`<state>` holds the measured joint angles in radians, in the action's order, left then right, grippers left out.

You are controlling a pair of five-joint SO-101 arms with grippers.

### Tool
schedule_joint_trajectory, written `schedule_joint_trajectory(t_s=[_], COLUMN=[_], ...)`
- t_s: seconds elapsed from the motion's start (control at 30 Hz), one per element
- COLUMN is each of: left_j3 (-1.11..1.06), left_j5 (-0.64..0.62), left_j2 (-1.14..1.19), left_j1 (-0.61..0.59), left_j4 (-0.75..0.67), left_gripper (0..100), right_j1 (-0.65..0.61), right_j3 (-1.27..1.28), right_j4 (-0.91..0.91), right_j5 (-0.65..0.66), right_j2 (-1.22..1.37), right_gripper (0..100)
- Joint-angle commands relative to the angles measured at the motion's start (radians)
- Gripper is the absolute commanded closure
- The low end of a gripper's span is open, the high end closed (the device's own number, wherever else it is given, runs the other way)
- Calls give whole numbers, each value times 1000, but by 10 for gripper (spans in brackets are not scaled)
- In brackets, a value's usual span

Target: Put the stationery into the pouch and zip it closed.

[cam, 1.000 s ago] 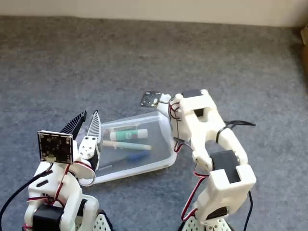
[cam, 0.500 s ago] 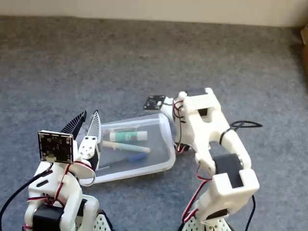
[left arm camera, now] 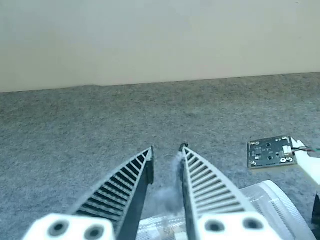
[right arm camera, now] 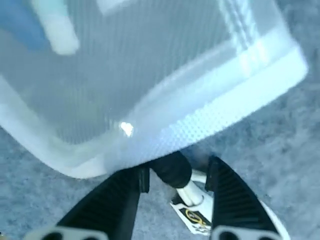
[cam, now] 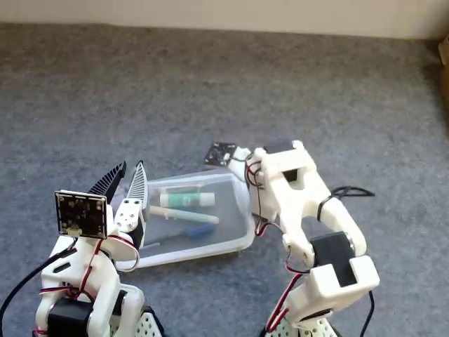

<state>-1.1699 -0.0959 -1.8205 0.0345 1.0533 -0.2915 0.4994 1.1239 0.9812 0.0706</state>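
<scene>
A translucent pouch (cam: 231, 228) lies on the grey carpet and holds a green-and-white tube (cam: 186, 200), a cream stick (cam: 184, 215) and a blue pen (cam: 193, 230). My right arm (cam: 287, 182) bends down over the pouch's right end. In the right wrist view my right gripper (right arm camera: 177, 167) is open at the pouch's woven edge (right arm camera: 220, 120), with the black zipper pull (right arm camera: 172, 170) and its white tag between the fingers. My left gripper (cam: 131, 168) hangs over the pouch's left end, open and holding nothing. The left wrist view has the left gripper (left arm camera: 167, 150) above the carpet, with the pouch (left arm camera: 265, 197) low at one side.
Bare grey carpet (cam: 210, 84) stretches behind the pouch to a pale wall (left arm camera: 150, 40). The right arm's camera board (left arm camera: 270, 152) hangs just beyond the pouch's far corner. A brown edge (cam: 444, 63) shows at the far right.
The right arm swung slightly right, then back left toward the pouch. The pouch's right end shifted a little with it. The left arm has not moved.
</scene>
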Motion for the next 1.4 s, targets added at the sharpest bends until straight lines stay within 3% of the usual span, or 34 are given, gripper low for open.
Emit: schedule_joint_trajectory(t_s=[0.0, 0.13, 0.27, 0.53, 0.67, 0.97, 1.2, 1.37], left_j3=[4, 4, 4, 4, 5, 12, 13, 13], left_j5=[-6, -6, -6, -6, -6, -6, -6, -6], left_j2=[1, 1, 1, 1, 1, 1, 1, 1], left_j1=[-8, -8, -8, -8, -7, -7, -5, -8], left_j4=[-26, -26, -26, -26, -26, -23, -20, -23], left_gripper=[902, 902, 902, 902, 899, 898, 857, 826], right_j1=[-7, 2, 7, 25, -10, -116, -156, -206], right_j3=[15, 19, 12, -45, -124, -348, -568, -674], right_j4=[-39, -42, -36, 174, 202, 194, 154, 133], right_j5=[41, 80, 77, 61, -157, -474, -663, -720], right_j2=[-15, -5, -15, -277, -424, -564, -564, -564], right_gripper=[821, 850, 998, 994, 994, 994, 994, 994])
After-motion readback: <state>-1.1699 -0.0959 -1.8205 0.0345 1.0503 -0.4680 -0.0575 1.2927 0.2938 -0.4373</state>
